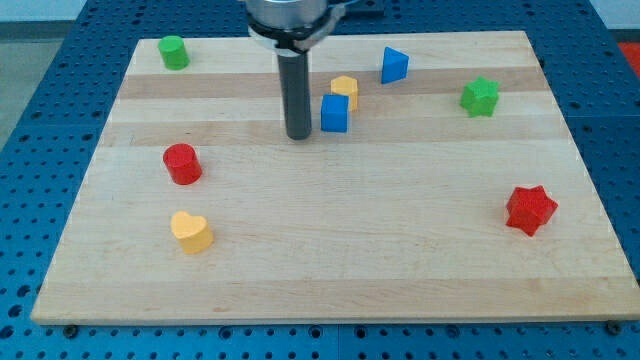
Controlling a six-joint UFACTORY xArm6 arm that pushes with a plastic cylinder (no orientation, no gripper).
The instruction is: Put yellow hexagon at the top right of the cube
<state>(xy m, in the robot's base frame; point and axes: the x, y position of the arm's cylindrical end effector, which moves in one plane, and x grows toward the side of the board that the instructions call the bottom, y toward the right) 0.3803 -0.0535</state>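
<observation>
No legible writing or labels on board or blocks. My tip has no jaws to open or close; it rests just left of the blue cube. Yellow hexagon touches the cube's upper right, beyond it from my tip.

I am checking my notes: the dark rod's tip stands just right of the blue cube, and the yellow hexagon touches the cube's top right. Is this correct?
One detail is wrong: my tip stands just left of the blue cube, as the camera view shows. The yellow hexagon does sit against the cube's top right.
</observation>
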